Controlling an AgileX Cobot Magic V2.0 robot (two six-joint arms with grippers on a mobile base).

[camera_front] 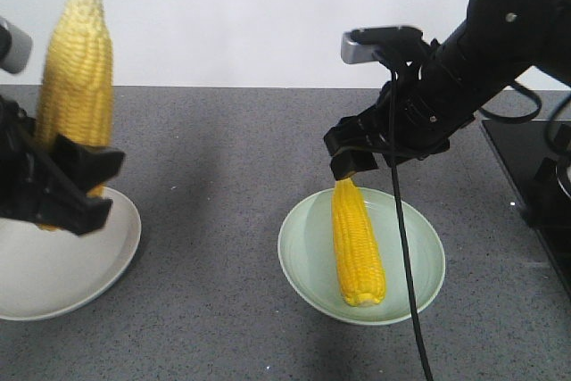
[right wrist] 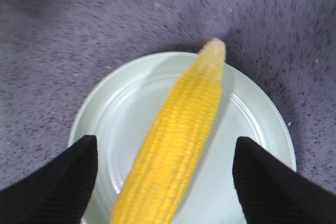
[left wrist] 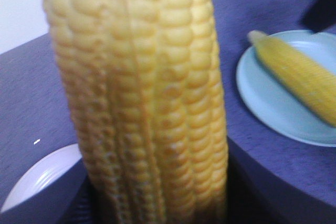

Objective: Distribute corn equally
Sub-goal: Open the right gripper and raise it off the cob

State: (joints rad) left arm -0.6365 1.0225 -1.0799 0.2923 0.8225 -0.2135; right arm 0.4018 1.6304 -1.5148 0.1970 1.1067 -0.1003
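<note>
Left claw (camera_front: 67,180), black and blocky, pinches an upright bright-yellow corn cob (camera_front: 76,73) by its lower end, pale tip up, above the round white plate (camera_front: 53,278) at the left of the grey speckled counter (camera_front: 223,176). Right claw (camera_front: 357,153) hangs spread just over the pointed tip of a second yellow cob (camera_front: 357,243), which lies loose in the round pale-green plate (camera_front: 308,260); no grip there. Step in hand, by my reading: placing the left cob, so next it wants lowering onto a plate, tilting flat, then release.
</note>
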